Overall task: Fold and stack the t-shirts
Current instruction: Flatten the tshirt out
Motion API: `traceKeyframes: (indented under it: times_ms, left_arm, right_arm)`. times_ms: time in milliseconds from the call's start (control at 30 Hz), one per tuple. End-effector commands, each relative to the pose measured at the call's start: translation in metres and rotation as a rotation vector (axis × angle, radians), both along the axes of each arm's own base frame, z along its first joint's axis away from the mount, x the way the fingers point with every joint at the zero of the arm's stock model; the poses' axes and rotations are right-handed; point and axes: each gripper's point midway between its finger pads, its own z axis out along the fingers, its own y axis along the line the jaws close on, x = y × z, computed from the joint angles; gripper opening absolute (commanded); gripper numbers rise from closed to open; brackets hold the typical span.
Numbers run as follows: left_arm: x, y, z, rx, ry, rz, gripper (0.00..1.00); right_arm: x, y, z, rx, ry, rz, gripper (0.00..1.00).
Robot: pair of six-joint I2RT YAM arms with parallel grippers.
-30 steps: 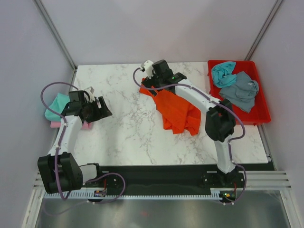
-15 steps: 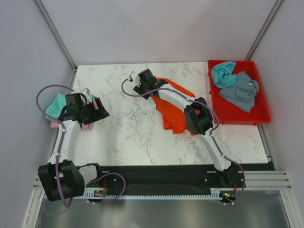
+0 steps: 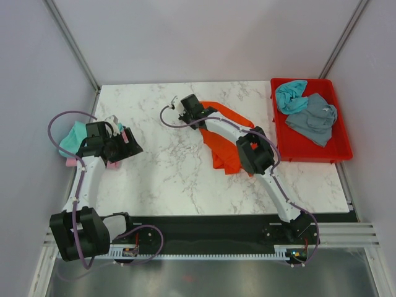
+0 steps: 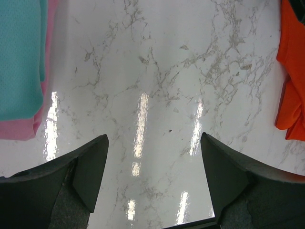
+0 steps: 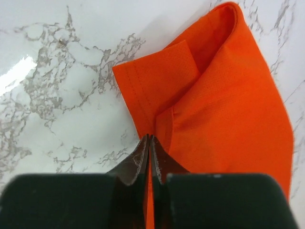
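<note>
Where the right pincer [image 5: 150,143] presses its two fingers together, a hem of the orange shirt [image 5: 214,105] is nipped between them, low over the marble desk [image 5: 57,95]. Beyond the fingertips a flat sleeve points away, and a rolled fold curves off to the right. From above, this pincer [image 3: 187,110] sits near the middle of the far edge. The orange cloth [image 3: 229,145] trails from it toward the near right in a rumpled heap, partly under the right arm.

The left pincer [image 4: 153,138] stands wide apart and holds nothing, with only bare marble between its fingers. It hangs close to the left edge [image 3: 127,143]. Just beside it, at that edge, a folded teal shirt [image 4: 19,57] lies on top of a pink shirt [image 4: 24,129], whose border shows along the side.

At the far right corner stands a red tray [image 3: 343,148]. In it lie a bunched turquoise shirt [image 3: 291,94] and, touching it, a grey-blue shirt [image 3: 314,119].
</note>
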Motion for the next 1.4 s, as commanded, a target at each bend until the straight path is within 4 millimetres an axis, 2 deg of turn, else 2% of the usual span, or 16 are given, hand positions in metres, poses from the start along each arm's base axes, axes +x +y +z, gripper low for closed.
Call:
traceKeyframes:
  times_ms: [0,133,233,267,333,367,467,567,633,667,700,733,767,900,1067,1367]
  left_arm:
    - [0.002,0.003,0.005,0.013,-0.033,-0.004,0.86]
    - [0.000,0.004,0.004,0.011,-0.033,0.005,0.86]
    - [0.000,0.005,0.004,0.004,-0.033,0.010,0.86]
    - [0.001,0.005,0.004,-0.001,-0.034,0.013,0.86]
    - [0.002,0.002,0.004,-0.014,-0.035,0.006,0.86]
    - [0.003,0.001,0.004,-0.021,-0.036,0.007,0.86]
    - [0.005,-0.001,0.003,-0.037,-0.038,0.008,0.86]
    - [0.005,-0.003,0.002,-0.049,-0.035,0.005,0.86]
    - [0.005,-0.005,0.002,-0.060,-0.036,0.000,0.85]
    - [0.004,-0.005,0.002,-0.061,-0.036,0.001,0.85]
    - [0.004,-0.007,0.003,-0.066,-0.039,-0.004,0.85]
    - [0.003,-0.007,0.004,-0.069,-0.043,-0.005,0.86]
    - [0.002,-0.008,0.003,-0.072,-0.042,-0.008,0.86]
    - [-0.003,-0.010,0.008,-0.073,-0.065,-0.017,0.86]
    - [-0.008,-0.011,0.012,-0.064,-0.084,-0.016,0.86]
    - [-0.007,-0.001,0.008,-0.074,-0.069,0.018,0.86]
  right_arm:
    - [0.009,-0.006,-0.002,0.019,-0.007,-0.054,0.04]
    - [0.015,-0.012,0.021,0.017,-0.055,-0.086,0.00]
    - [0.019,-0.016,0.058,0.034,-0.113,-0.095,0.00]
    - [0.020,-0.016,0.087,0.061,-0.149,-0.094,0.00]
    - [0.018,-0.015,0.116,0.091,-0.183,-0.083,0.00]
    - [0.015,-0.015,0.148,0.128,-0.220,-0.077,0.00]
    - [0.006,-0.016,0.199,0.204,-0.268,-0.062,0.00]
    - [-0.003,-0.020,0.216,0.244,-0.271,-0.075,0.00]
    - [-0.009,-0.020,0.203,0.239,-0.235,-0.070,0.02]
    - [-0.012,-0.018,0.196,0.243,-0.211,-0.055,0.19]
    - [-0.016,-0.017,0.185,0.232,-0.176,-0.046,0.56]
    - [-0.017,-0.016,0.178,0.236,-0.151,-0.049,0.73]
    - [-0.021,-0.008,0.167,0.295,-0.085,-0.048,0.79]
    - [-0.014,-0.005,0.149,0.482,0.100,-0.077,0.82]
    - [0.003,-0.011,0.123,0.501,0.152,-0.067,0.77]
    - [0.021,-0.011,0.089,0.501,0.190,-0.054,0.82]
